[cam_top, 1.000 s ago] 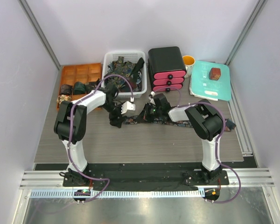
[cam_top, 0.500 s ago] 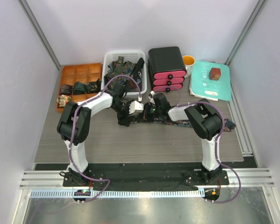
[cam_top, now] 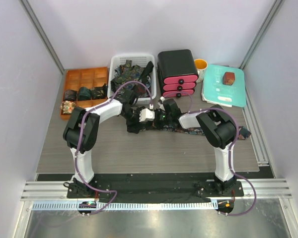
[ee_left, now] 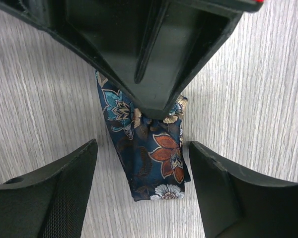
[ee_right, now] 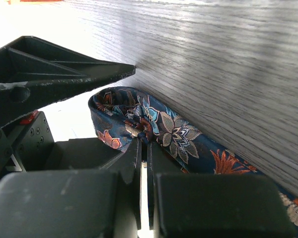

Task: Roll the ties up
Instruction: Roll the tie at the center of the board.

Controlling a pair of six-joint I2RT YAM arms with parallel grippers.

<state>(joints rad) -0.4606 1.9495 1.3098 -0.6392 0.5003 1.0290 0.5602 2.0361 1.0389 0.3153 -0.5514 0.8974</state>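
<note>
The right gripper (ee_right: 143, 145) is clenched on a pinch of the tie (ee_right: 174, 134), at the folded-over end of the cloth. The left gripper (ee_left: 141, 148) is released. Its fingers (ee_left: 54, 193) are spread wide to either side of that same end and touch nothing that shows.

In the left wrist view the folded end sits between the two fingers, low in the middle of the frame. From there the tie's long axis runs up the frame and under the right gripper. In the top view the tie lies on the table (cam_top: 139, 153), with its long axis running from the centre of the frame out toward the right edge. Both grippers meet at its left end, so they are about equally near, but only the right one has hold. The next move likely needs the left fingers to close across the width of the fold.

- **Laid out on the table:** one tie.
- **In the basket (cam_top: 131, 55):** a heap of loose ties (cam_top: 131, 74), too tangled to count.
- **In the tray (cam_top: 74, 77) at the upper left:** what look like four rolls (cam_top: 83, 92).
- **Grippers:** two.
</note>
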